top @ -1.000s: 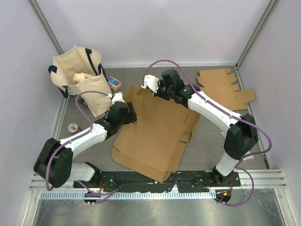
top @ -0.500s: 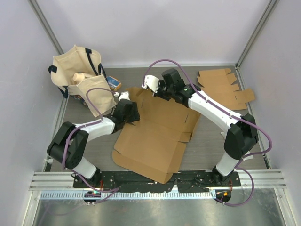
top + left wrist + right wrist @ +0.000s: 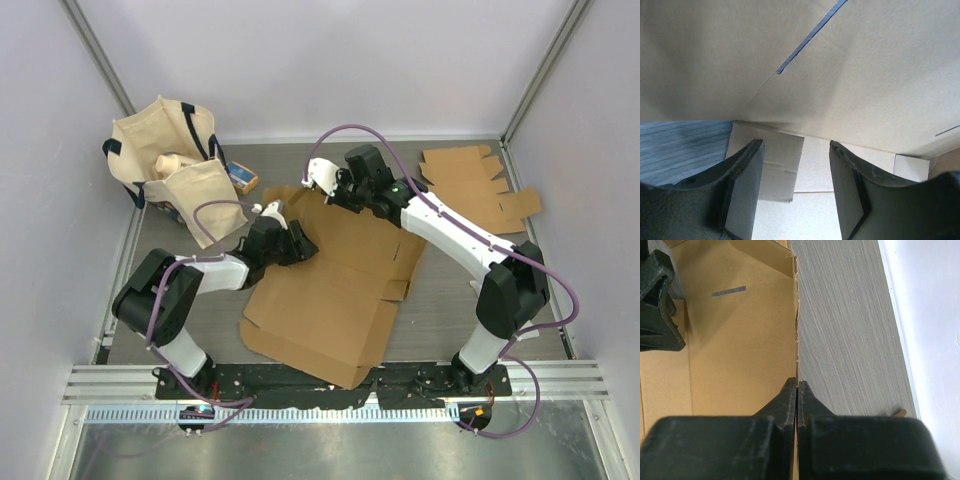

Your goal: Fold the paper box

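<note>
Grey table [image 3: 450, 300], flattened paper box [image 3: 320, 300] at centre, spare cardboard blanks [image 3: 470, 185] far right, canvas bag [image 3: 190, 190] far left

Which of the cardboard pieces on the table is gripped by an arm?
The large blank in the middle: the right gripper pinches its far edge. The smaller cardboard at the far right lies flat, untouched.

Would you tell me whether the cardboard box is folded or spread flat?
Mostly spread: the cardboard box lies flat on the table, its far edge raised.
</note>
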